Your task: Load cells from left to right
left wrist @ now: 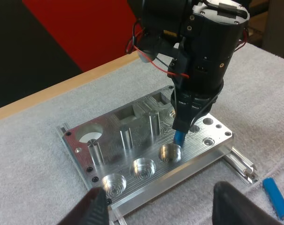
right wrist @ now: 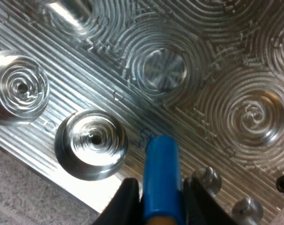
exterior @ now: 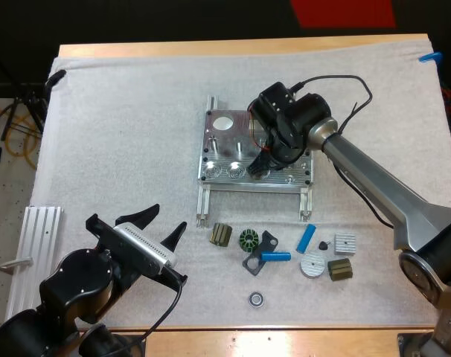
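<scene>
A machined silver metal fixture [exterior: 224, 152] sits near the middle of a white mat [exterior: 106, 119] that covers a wooden surface [exterior: 210, 49]. In the high view the right arm comes in from 3 o'clock. The right hand [left wrist: 185, 123] points down over the fixture's near right part. Its two black fingers [right wrist: 128, 201] are clenched on a bright blue cylinder [right wrist: 161, 168], pressing it from both sides and holding it nearly upright. Three round pockets [left wrist: 143, 167] run in a row along the fixture's near edge. The cylinder's lower end is at the rim of the end pocket, the one nearest the right arm. Whether it touches the metal cannot be told. The other two pockets show bare metal bottoms.

The left hand [exterior: 171, 216] hovers at 7 o'clock of the mat, well apart from the fixture. Its fingers are spread wide and grasp nothing.

At 5 o'clock from the fixture lie two loose blue cylinders [exterior: 306, 238], near each other among small dark parts [exterior: 248, 239]. With them are a flat dark bracket [exterior: 254, 262], a silver disc [exterior: 312, 265], a finned block [exterior: 344, 243] and a small bearing ring [exterior: 256, 299]. A ribbed aluminium rail [exterior: 33, 253] lies at 8 o'clock, at the mat's edge.
</scene>
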Robot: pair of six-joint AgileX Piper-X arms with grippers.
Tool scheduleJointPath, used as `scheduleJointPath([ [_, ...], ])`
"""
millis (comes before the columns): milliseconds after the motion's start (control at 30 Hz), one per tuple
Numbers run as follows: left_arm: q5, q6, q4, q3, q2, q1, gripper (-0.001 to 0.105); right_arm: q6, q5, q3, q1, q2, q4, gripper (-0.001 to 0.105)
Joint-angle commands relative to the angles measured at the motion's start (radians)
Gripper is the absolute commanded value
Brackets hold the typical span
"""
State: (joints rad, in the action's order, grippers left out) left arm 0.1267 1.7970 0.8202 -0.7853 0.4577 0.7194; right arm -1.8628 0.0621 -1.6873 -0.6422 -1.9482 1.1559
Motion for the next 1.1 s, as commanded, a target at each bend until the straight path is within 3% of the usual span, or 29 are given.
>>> scheduleJointPath([
  [0, 0.019, 0.011, -0.014, 0.000, 0.001, -0.001, 0.049, -0.008, -0.042, 0.003, -0.003, -0.012, 0.010, 0.000],
  [233, 0.019, 0.009, -0.014, 0.000, 0.001, -0.001, 0.049, -0.008, -0.039, 0.003, -0.003, -0.029, -0.045, 0.000],
  [567, 0.019, 0.009, -0.014, 0.000, 0.001, -0.001, 0.049, -0.008, -0.027, 0.003, -0.001, -0.046, -0.014, 0.000],
  [667, 0.019, 0.009, -0.014, 0.000, 0.001, -0.001, 0.049, -0.008, 0.015, 0.003, -0.001, -0.046, -0.012, 0.009],
  [833, 0.019, 0.009, -0.014, 0.000, 0.001, -0.001, 0.049, -0.008, 0.016, 0.003, -0.001, -0.046, -0.012, 0.050],
  [1067, 0.019, -0.001, -0.014, 0.000, 0.001, -0.001, 0.049, -0.008, 0.016, -0.003, -0.001, -0.021, -0.011, 0.052],
])
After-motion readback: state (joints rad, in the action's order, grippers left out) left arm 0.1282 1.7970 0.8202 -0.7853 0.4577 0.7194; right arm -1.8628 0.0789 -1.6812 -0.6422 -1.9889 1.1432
